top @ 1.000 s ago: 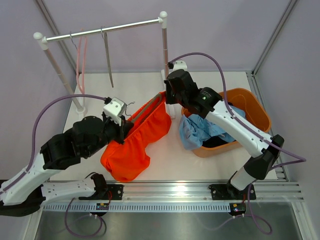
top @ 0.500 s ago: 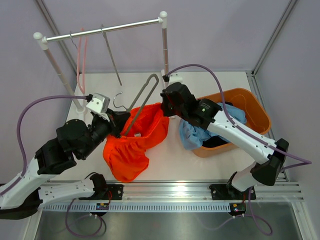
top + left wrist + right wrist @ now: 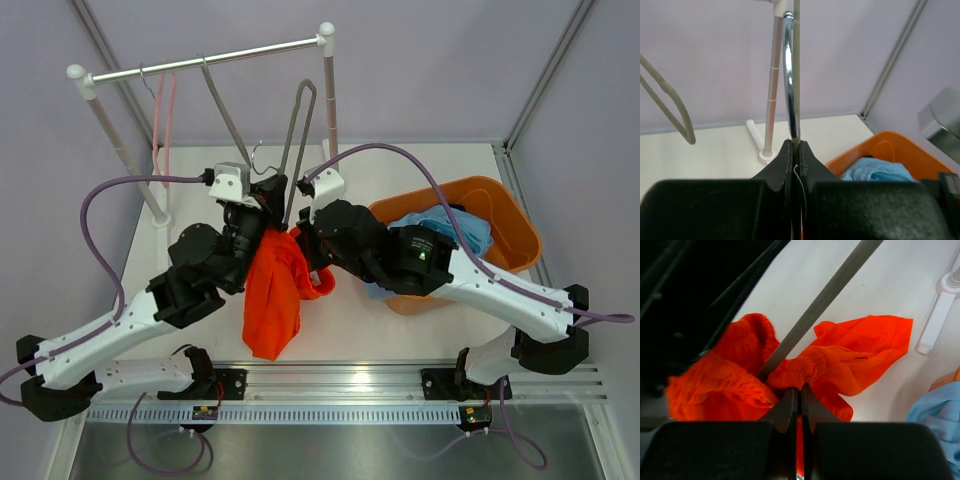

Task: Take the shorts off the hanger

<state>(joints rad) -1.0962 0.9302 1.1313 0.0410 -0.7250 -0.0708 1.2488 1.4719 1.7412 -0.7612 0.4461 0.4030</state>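
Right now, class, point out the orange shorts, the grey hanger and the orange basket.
orange shorts (image 3: 272, 305), top external view, on the hanging fabric.
grey hanger (image 3: 824, 297), right wrist view, on its straight bar.
orange basket (image 3: 528, 232), top external view, on its right wall.

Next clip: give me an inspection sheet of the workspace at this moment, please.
Surface: white table, no spills seen.
Job's things: orange shorts bunched, threaded on grey hanger; light blue shorts in orange basket.
Clutter: nothing seen.
Grippers: left gripper shut on the hanger's neck; right gripper shut on the orange shorts' waistband.
Cables: purple cables arch above both arms.
Surroundings: clothes rail carrying pink hanger and second grey hanger; lilac walls.
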